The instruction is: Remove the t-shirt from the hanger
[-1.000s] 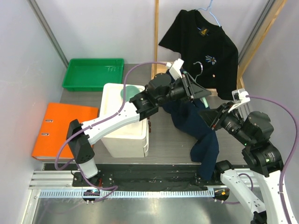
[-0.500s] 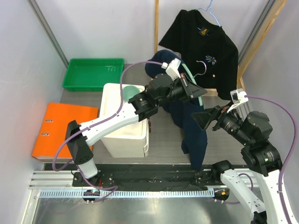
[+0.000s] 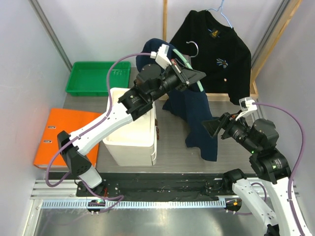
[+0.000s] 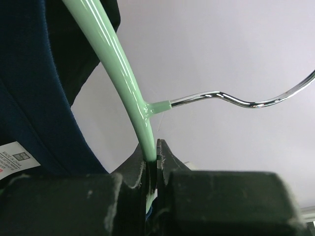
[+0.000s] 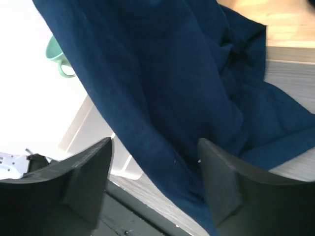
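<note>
Now the left pincer (image 3: 193, 76) is closed tight on the mint hanger (image 3: 186, 63), high above the desk (image 3: 170, 142). In the left wrist view its jaws press the plastic bar just under the metal hook (image 4: 231, 98), and the end of the hook is cut off at the right edge. The navy t-shirt (image 3: 197, 120) hangs from the hanger and leaves much of it bare, so a long part of the bar shows. Its lower end reaches down toward the desk, but I cannot tell if it touches. The right pincer (image 3: 212, 127) stands wide just beside the cloth and holds nothing. From its own camera the t-shirt fills about half the view. A white box (image 3: 130, 142) is partly hidden behind the left arm.
</note>
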Tool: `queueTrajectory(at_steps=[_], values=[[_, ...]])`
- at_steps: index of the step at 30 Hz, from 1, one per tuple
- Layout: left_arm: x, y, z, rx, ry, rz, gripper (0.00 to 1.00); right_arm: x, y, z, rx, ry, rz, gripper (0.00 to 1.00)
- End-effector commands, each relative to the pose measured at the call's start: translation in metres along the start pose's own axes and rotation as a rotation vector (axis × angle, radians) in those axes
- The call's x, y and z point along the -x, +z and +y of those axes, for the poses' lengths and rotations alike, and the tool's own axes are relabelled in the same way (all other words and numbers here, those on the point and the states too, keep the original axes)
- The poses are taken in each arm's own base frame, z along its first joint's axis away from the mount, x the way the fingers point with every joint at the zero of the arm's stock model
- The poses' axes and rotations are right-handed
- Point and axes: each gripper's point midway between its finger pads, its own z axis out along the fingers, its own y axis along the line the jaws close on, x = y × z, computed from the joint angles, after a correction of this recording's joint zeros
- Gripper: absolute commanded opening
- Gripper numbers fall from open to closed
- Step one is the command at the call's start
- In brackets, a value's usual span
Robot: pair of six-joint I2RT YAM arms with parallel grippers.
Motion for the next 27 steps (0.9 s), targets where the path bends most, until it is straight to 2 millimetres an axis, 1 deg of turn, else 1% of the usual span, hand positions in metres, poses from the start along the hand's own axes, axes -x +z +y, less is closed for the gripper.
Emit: queueTrajectory(at_steps=[1,3,4,5,7,8,10,11,12,14,15,16,17,18,19,20,21,22,23,24,25,26,27], values=[[0.041,-0.024,-0.078,-0.211,0.002,-0.102,0.0,0.01,0.006,0.017,0.099,0.005,-0.047,0.69],[0.043,-0.024,-0.079,-0.219,0.0,-0.107,0.0,0.009,0.007,0.018,0.108,0.01,-0.055,0.63],[0.043,-0.024,-0.079,-0.219,-0.001,-0.107,0.0,0.011,0.007,0.019,0.116,0.015,-0.07,0.59],[0.044,-0.024,-0.08,-0.223,-0.002,-0.108,0.0,0.013,0.006,0.02,0.121,0.015,-0.079,0.5],[0.046,-0.023,-0.08,-0.222,0.0,-0.118,0.0,0.015,0.005,0.02,0.12,0.016,-0.093,0.4],[0.047,-0.023,-0.079,-0.218,0.0,-0.122,0.0,0.016,0.004,0.02,0.118,0.017,-0.099,0.27],[0.051,-0.024,-0.079,-0.219,-0.002,-0.139,0.0,0.016,0.004,0.014,0.086,0.023,-0.114,0.16],[0.051,-0.023,-0.075,-0.211,-0.006,-0.145,0.0,0.017,0.003,0.012,0.073,0.03,-0.121,0.04],[0.055,-0.025,-0.077,-0.222,-0.007,-0.161,0.0,0.017,0.0,0.01,0.058,0.039,-0.134,0.01],[0.065,-0.029,-0.076,-0.217,-0.031,-0.216,0.0,0.018,-0.004,0.002,0.016,0.06,-0.162,0.01],[0.065,-0.028,-0.066,-0.197,-0.044,-0.229,0.0,0.017,-0.009,0.002,0.016,0.075,-0.183,0.01],[0.071,-0.033,-0.071,-0.214,-0.05,-0.254,0.0,0.017,-0.012,0.0,0.008,0.078,-0.2,0.01],[0.076,-0.035,-0.07,-0.208,-0.056,-0.281,0.0,0.019,-0.015,-0.004,-0.015,0.087,-0.223,0.01],[0.078,-0.035,-0.066,-0.196,-0.056,-0.291,0.0,0.019,-0.018,-0.007,-0.03,0.105,-0.244,0.01],[0.08,-0.037,-0.064,-0.19,-0.057,-0.304,0.0,0.022,-0.026,-0.007,-0.031,0.113,-0.282,0.01],[0.088,-0.042,-0.063,-0.177,-0.067,-0.343,0.0,0.025,-0.031,-0.01,-0.051,0.128,-0.314,0.01],[0.088,-0.042,-0.053,-0.153,-0.08,-0.354,0.0,0.025,-0.034,-0.012,-0.059,0.139,-0.332,0.01],[0.093,-0.046,-0.051,-0.152,-0.091,-0.38,0.0,0.027,-0.043,-0.011,-0.053,0.154,-0.367,0.01],[0.101,-0.052,-0.052,-0.16,-0.099,-0.408,0.0,0.027,-0.046,-0.013,-0.063,0.162,-0.381,0.01],[0.106,-0.055,-0.049,-0.161,-0.113,-0.429,0.0,0.027,-0.049,-0.016,-0.076,0.172,-0.398,0.01],[0.108,-0.056,-0.043,-0.152,-0.12,-0.434,0.0,0.03,-0.058,-0.018,-0.088,0.184,-0.439,0.01],[0.117,-0.059,-0.04,-0.152,-0.123,-0.455,0.0,0.03,-0.06,-0.02,-0.098,0.186,-0.446,0.01],[0.12,-0.061,-0.04,-0.156,-0.138,-0.46,0.0,0.028,-0.063,-0.025,-0.123,0.193,-0.455,0.01]])
